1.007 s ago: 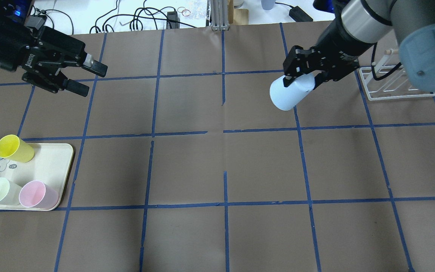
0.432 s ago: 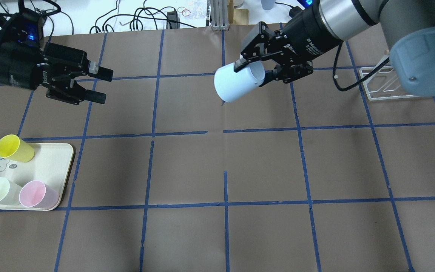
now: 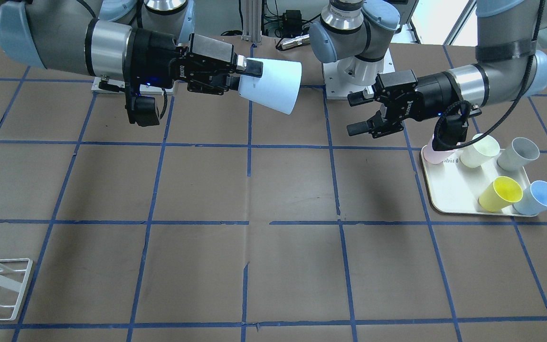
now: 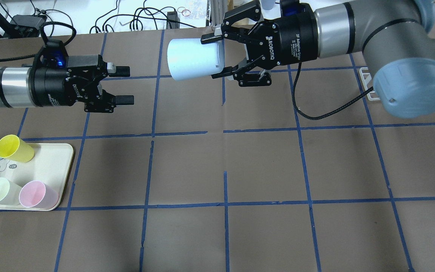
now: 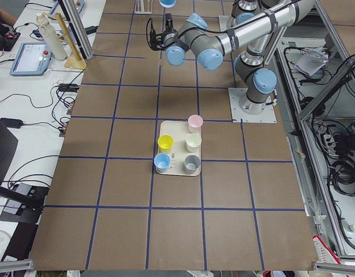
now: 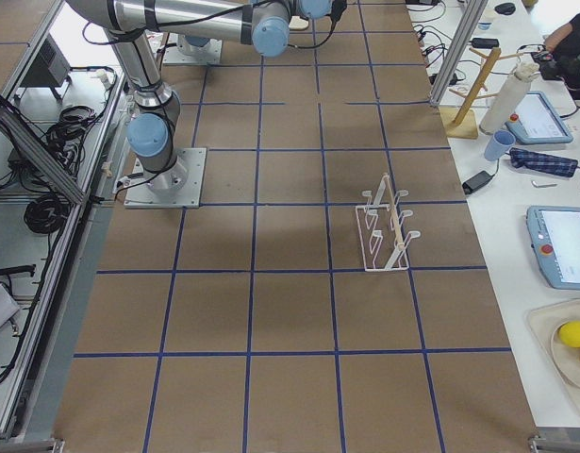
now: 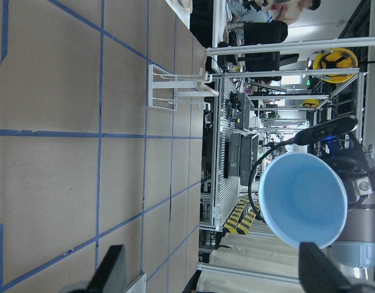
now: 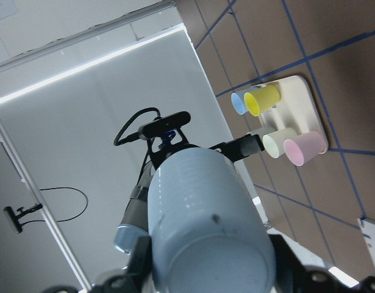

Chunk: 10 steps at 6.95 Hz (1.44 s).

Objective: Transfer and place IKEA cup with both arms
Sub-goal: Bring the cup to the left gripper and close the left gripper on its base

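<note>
Holding the IKEA cup point(image 4: 193, 58) on its side in mid-air over the far middle of the table point(image 4: 263, 162), the right gripper point(image 4: 214, 56) pinches the narrow base end, one finger on each side of the cup. The cup's mouth faces the left gripper point(image 4: 125, 85), which is empty with its fingers spread, near the rim but not touching it.

Assessment: the cup looks light, thin-walled and smooth. Its taper would likely let it slide out of a weak pinch, and hard squeezing may flex the wall. The free wide half, just behind the rim, is the sound place to take hold.

Change noted: one second ago the cup hung over the robot's right half of the table. It has since crossed the centre line, and the left gripper has levelled and advanced, narrowing the gap.
</note>
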### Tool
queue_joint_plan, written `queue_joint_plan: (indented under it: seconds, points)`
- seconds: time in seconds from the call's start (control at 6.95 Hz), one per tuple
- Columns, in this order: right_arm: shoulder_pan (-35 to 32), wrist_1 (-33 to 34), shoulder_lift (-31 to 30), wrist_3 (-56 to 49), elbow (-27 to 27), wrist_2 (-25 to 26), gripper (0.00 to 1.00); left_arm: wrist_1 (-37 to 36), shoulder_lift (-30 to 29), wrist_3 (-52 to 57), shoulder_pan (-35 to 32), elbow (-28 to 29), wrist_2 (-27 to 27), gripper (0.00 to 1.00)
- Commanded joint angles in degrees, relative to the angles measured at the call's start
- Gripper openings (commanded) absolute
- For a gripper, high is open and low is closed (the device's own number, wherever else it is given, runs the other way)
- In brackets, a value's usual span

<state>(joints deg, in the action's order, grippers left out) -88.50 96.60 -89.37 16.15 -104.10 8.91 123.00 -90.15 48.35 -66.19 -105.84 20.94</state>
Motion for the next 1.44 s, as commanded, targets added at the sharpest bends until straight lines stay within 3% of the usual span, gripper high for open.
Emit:
queue_joint_plan:
  seconds: [0.0, 0.43, 0.72, 1.29]
  points:
    - [-0.2, -0.4, 2.2, -0.1, -2.1, -7.8, 0.0, 0.4, -2.1, 0.3, -1.4, -0.8, -4.0, 1.0]
    - [-0.9, -0.4, 3.8, 0.0, -2.2, -7.9, 0.0, 0.6, -0.9, -0.5, -5.2, -0.4, -4.8, 1.0]
    - [-1.1, -0.5, 3.8, 0.6, -2.2, -8.0, 0.0, 0.5, -0.9, -1.7, -7.5, -0.1, -9.0, 1.0]
    - [-2.8, -0.4, 4.8, 2.5, -2.1, -9.6, 0.0, 0.3, -1.1, -3.9, -9.9, 0.0, -12.0, 1.0]
